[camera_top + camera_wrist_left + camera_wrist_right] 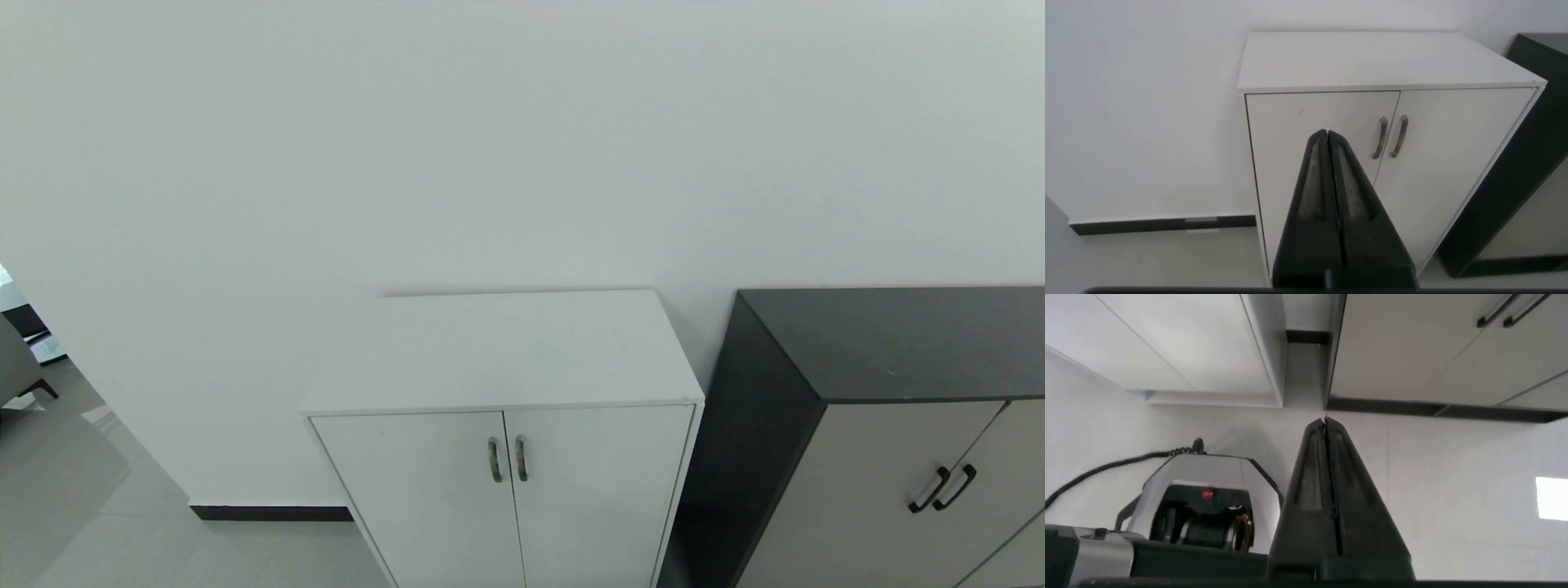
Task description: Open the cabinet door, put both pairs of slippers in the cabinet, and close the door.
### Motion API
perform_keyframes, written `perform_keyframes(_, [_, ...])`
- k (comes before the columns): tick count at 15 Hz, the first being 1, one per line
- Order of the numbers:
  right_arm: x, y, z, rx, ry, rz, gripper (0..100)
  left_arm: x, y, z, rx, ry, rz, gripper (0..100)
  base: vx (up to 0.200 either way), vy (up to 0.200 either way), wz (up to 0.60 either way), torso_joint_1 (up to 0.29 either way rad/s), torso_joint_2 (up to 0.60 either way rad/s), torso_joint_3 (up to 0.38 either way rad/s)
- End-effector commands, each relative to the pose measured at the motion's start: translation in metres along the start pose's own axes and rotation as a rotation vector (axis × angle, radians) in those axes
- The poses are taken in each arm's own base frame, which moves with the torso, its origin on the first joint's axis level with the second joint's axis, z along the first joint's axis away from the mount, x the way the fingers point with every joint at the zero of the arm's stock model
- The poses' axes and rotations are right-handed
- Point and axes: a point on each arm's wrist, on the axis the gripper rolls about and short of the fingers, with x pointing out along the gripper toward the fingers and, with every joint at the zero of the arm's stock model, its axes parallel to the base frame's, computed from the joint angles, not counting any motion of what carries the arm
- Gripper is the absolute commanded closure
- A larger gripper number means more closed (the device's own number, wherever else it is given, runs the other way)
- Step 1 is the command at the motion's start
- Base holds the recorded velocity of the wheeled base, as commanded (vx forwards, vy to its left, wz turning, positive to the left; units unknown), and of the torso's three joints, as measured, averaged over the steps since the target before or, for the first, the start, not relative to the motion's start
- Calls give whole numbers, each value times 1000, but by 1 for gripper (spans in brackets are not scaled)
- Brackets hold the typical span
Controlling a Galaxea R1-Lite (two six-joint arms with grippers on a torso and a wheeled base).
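A white, box-shaped laminate cabinet (498,351) is set with its back to a plain white wall (490,147), on a pale grey tiled floor (98,523). Both of its flat white doors are shut: the left door (416,490) and the right door (596,482) meet at the middle, where two slim upright metal bar handles (493,459) are mounted side by side. Just beside it, on its right, a taller-fronted dark cabinet with a black top (898,343) and grey doors is noted, with a pair of black bar handles (943,488). A black skirting strip (269,513) is seen along the wall's foot, left of the white cabinet. The left gripper (1328,132) is held in front of the white cabinet's left door, apart from it, its black fingers pressed together on nothing. The right gripper (1326,422) is held low over the floor before the gap between the two cabinets, its fingers likewise pressed together, nothing between them.
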Motion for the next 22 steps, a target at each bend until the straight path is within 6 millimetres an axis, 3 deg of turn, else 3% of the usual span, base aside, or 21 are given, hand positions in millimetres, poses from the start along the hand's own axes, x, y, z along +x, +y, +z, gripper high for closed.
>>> perform_keyframes(1, [-2,0,-2,6,-24,-9,100,0,0,0,-1,1,0,100,0,0,0,0,0,0])
perform_keyframes(3, [-4,0,-2,27,-36,-25,100,0,0,0,-2,1,0,100,0,0,0,0,0,0])
perform_keyframes(14, [-37,3,-24,10,-544,-38,100,0,0,0,-2,1,0,100,0,0,0,0,0,0])
perform_keyframes(22, [-43,4,-31,13,-660,-64,100,0,0,0,-2,1,0,100,0,0,0,0,0,0])
